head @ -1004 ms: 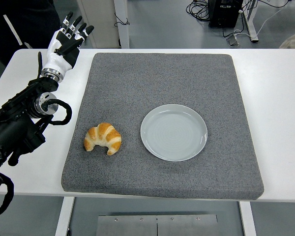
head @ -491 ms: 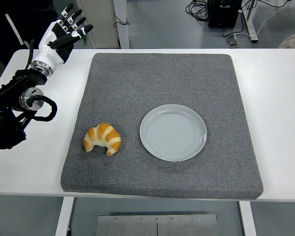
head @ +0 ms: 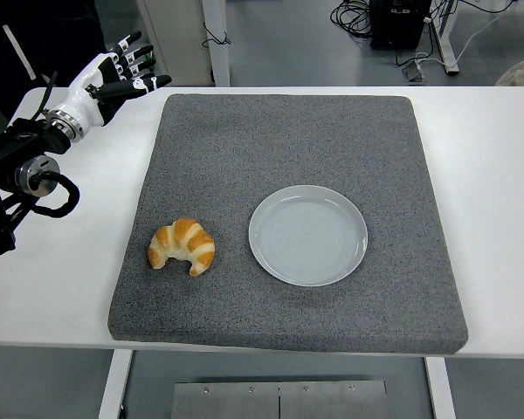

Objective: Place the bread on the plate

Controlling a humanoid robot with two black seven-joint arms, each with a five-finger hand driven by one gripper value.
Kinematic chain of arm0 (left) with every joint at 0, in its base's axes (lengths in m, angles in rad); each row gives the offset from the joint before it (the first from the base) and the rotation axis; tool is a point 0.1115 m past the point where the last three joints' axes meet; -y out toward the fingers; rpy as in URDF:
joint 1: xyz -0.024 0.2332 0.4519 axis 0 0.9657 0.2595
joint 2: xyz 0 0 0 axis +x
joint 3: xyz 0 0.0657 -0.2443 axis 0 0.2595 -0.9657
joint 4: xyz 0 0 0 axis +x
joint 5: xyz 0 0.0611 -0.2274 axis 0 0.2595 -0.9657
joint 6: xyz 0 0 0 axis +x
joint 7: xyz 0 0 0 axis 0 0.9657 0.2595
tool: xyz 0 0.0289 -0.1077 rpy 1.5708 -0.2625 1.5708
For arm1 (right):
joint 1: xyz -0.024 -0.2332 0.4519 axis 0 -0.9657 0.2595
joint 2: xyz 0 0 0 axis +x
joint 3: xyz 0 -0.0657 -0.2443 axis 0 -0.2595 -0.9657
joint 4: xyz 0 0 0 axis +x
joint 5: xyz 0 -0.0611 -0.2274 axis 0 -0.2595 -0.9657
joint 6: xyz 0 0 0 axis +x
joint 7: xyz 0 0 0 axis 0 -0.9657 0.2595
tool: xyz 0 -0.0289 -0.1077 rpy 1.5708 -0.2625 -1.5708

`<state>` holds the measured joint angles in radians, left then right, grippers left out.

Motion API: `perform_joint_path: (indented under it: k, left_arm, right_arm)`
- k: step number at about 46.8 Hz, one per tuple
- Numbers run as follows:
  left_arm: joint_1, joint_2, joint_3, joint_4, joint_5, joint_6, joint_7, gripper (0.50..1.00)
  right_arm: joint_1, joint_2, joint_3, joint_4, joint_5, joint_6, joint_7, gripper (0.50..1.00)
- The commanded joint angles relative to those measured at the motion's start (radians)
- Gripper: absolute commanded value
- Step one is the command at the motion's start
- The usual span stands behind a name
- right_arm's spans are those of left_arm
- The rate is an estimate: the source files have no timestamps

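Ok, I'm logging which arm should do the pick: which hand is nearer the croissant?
Left. The left hand hovers open at the table's far left corner, well beyond the croissant; the right hand is out of view.

A lab: cables (head: 358,16) trail across bare floor behind a white table (head: 489,157).

A mat (head: 288,148) covered most of the table (head: 489,175). On the mat, the croissant (head: 182,245) lay near the left edge, toward the front, with the plate (head: 307,235) just to its right, apart from it. The left hand (head: 105,83) hung over the table's far left corner.
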<state>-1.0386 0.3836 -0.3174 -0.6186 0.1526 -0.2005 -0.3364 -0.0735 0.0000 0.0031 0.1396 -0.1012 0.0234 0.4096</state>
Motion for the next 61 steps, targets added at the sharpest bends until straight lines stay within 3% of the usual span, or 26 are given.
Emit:
perform_joint_path:
  k: [1,12,18,29,38,55,61]
  left_arm:
    - [-0.003,0.026,0.000,-0.052,0.036,0.010,0.002,0.965]
    - [-0.003,0.153,0.012,-0.222,0.125,0.029,0.049,0.965]
    - [-0.004,0.164,0.020,-0.247,0.212,0.029,0.102,0.965]
    - [0.009,0.193,0.020,-0.302,0.330,0.023,0.099,0.961]
    - [0.035,0.297,0.009,-0.466,0.458,0.023,0.073,0.960]
    - [0.043,0.394,0.017,-0.569,0.610,-0.017,-0.055,0.960]
    - [0.065,0.439,0.020,-0.656,0.662,-0.017,-0.062,0.960]
  right_arm:
    - [0.000,0.000,0.000,0.000,0.000,0.000,0.000,1.000]
    - [0.000,0.000,0.000,0.000,0.000,0.000,0.000,1.000]
    - [0.000,0.000,0.000,0.000,0.000,0.000,0.000,1.000]
    - [0.000,0.000,0.000,0.000,0.000,0.000,0.000,1.000]
    - [0.000,0.000,0.000,0.000,0.000,0.000,0.000,1.000]
    - [0.000,0.000,0.000,0.000,0.000,0.001,0.000,1.000]
    - [0.000,0.000,0.000,0.000,0.000,0.000,0.000,1.000]
